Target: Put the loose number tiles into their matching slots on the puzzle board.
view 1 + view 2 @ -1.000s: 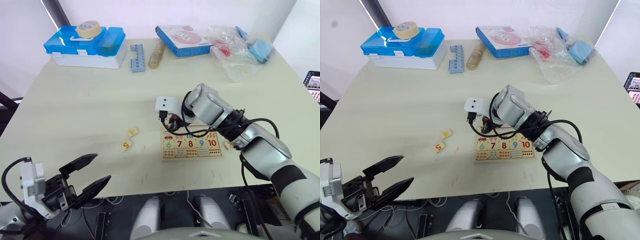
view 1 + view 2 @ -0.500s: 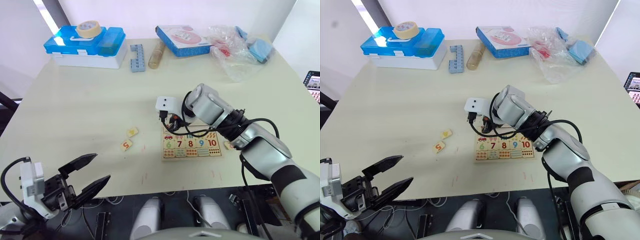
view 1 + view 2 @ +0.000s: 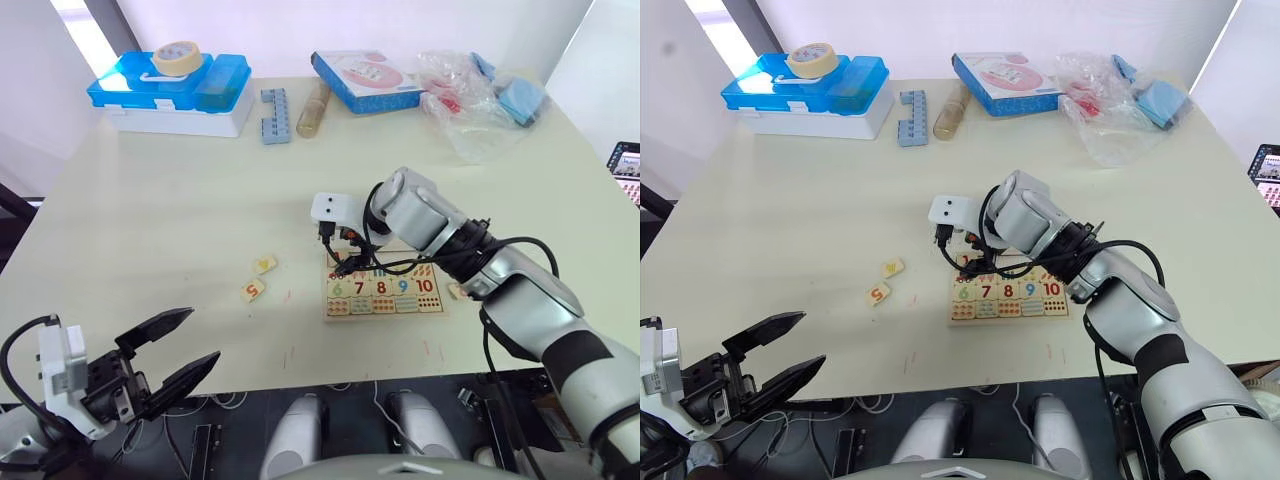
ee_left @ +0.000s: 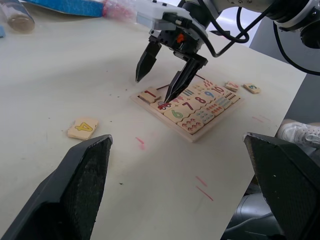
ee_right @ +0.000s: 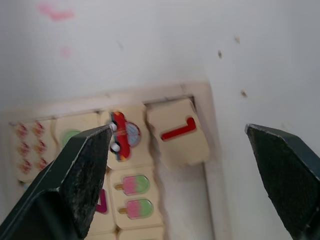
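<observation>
Wooden 1 tile (image 5: 179, 132), right hand (image 4: 165, 75) spread, empty

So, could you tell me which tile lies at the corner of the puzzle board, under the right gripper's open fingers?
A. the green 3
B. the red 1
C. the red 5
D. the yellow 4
B: the red 1 tile lies at the corner of the puzzle board, beside the car picture, with the right gripper open above it.
</observation>
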{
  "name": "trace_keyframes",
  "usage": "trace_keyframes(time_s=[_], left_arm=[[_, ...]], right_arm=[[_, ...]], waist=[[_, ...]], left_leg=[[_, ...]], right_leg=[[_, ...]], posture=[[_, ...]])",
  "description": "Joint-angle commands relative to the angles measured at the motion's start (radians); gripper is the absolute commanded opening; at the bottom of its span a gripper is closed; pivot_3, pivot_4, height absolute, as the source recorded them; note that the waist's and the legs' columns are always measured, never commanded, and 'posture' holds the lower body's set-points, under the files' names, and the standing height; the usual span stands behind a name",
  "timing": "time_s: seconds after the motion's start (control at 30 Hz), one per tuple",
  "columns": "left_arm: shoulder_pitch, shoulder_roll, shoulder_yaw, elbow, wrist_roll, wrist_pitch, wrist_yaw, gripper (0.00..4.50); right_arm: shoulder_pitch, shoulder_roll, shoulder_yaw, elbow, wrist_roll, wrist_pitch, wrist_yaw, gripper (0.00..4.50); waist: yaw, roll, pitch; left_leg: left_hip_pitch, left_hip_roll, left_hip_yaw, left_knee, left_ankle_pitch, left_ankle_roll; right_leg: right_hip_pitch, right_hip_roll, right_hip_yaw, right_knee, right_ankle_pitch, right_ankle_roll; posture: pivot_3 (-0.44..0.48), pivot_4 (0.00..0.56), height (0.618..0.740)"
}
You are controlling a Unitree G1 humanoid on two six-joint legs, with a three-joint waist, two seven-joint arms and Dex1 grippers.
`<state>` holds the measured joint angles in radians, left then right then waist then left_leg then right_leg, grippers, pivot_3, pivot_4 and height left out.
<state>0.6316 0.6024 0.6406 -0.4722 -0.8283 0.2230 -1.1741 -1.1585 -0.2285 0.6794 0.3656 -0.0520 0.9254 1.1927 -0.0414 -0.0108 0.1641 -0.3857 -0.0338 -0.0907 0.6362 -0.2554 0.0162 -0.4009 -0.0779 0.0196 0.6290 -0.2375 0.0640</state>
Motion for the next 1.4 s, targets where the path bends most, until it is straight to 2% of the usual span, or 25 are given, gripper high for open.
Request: trace_keyframes(time_s=[0.03,0.17,0.3,0.4,0.43,0.47,0.73,1.4], left_arm=[[0.009,-0.003,0.032,-0.032,-0.009,-0.021,0.001,4.50],[0.008,-0.004,0.030,-0.032,-0.008,-0.025,0.005,4.50],[0.001,-0.004,0.024,-0.027,-0.005,-0.030,0.009,4.50],[-0.008,-0.003,0.019,-0.020,-0.002,-0.032,0.010,4.50],[-0.011,-0.003,0.017,-0.017,-0.001,-0.032,0.011,4.50],[-0.014,-0.002,0.016,-0.016,0.000,-0.032,0.011,4.50],[-0.027,-0.001,0.013,-0.011,0.008,-0.030,0.013,4.50],[-0.026,-0.016,0.012,-0.014,0.017,-0.033,0.016,4.50]], right_arm=[[0.020,-0.008,-0.123,-0.085,0.077,-0.040,0.006,4.44],[0.073,-0.026,-0.201,-0.077,0.092,-0.129,-0.054,4.44],[0.123,-0.050,-0.239,-0.078,0.108,-0.187,-0.068,2.70],[0.151,-0.062,-0.231,-0.045,0.079,-0.261,-0.103,0.96],[0.154,-0.061,-0.230,-0.036,0.075,-0.277,-0.112,0.61],[0.157,-0.056,-0.233,-0.029,0.072,-0.290,-0.124,0.07],[0.177,-0.039,-0.219,0.033,0.032,-0.375,-0.165,0.03],[0.222,-0.048,-0.192,0.009,-0.008,-0.385,-0.099,0.03]], waist=[[0.000,0.000,0.000],[0.001,0.000,0.000],[0.000,-0.002,-0.001],[0.000,-0.002,-0.001],[0.000,-0.002,-0.001],[0.000,-0.002,-0.001],[0.001,-0.002,-0.001],[0.000,-0.002,-0.001]], left_leg=[[0.000,0.000,0.000,0.000,0.000,0.000],[0.000,0.000,0.000,0.000,0.000,0.000],[0.000,0.000,0.001,0.000,0.000,0.000],[0.001,0.000,0.001,0.000,0.000,0.000],[0.001,0.000,0.001,0.000,0.000,0.000],[0.001,0.000,0.001,0.000,0.000,0.000],[0.001,0.001,0.002,0.000,0.000,0.000],[0.001,0.001,0.002,0.000,0.000,0.000]], right_leg=[[0.000,0.000,0.000,0.000,0.000,0.000],[0.000,0.000,0.000,0.000,0.000,0.000],[0.000,0.000,0.001,0.000,0.000,0.000],[0.000,0.000,0.001,0.000,0.000,0.000],[0.000,0.000,0.001,0.000,0.000,0.000],[0.000,0.000,0.001,0.000,0.000,0.000],[0.000,0.001,0.002,0.001,0.000,0.000],[0.000,0.002,0.002,0.001,0.000,0.000]], posture=[[0.000,0.150,0.740],[0.000,0.150,0.740],[0.000,0.150,0.740],[0.000,0.150,0.740],[0.000,0.150,0.740],[0.000,0.150,0.740],[0.000,0.150,0.740],[0.000,0.150,0.740]])
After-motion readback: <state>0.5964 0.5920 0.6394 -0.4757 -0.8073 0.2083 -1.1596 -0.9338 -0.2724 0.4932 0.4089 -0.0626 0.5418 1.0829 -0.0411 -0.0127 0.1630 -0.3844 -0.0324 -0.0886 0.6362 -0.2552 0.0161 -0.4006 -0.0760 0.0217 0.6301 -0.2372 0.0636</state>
